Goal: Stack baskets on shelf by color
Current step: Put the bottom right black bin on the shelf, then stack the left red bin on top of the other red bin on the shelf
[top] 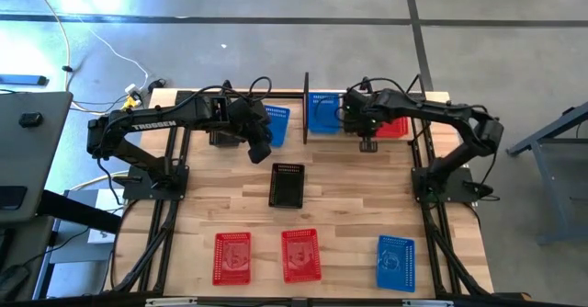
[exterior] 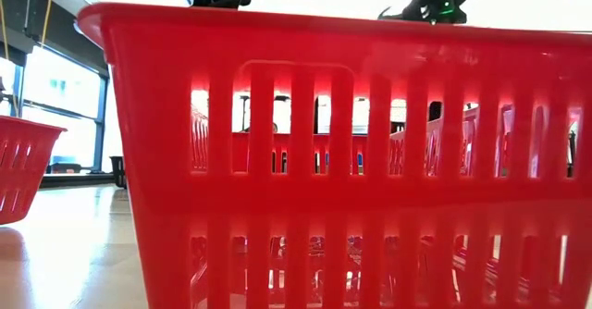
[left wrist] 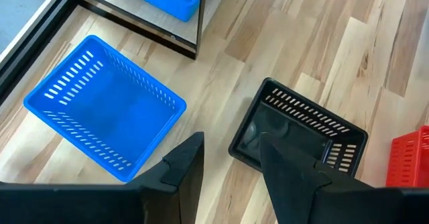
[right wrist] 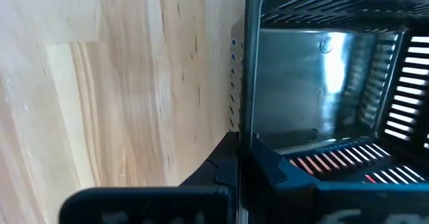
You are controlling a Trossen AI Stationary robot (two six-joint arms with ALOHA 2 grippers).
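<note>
From above, a black basket [top: 286, 185] is seen mid-bench, below the shelf [top: 306, 108]. By the left wrist, the left pincer [left wrist: 231, 158] is held partly open above it. By the right wrist, another black basket [right wrist: 335, 83] is gripped by the right pincer [right wrist: 241, 158]; it should be set down next.
</note>
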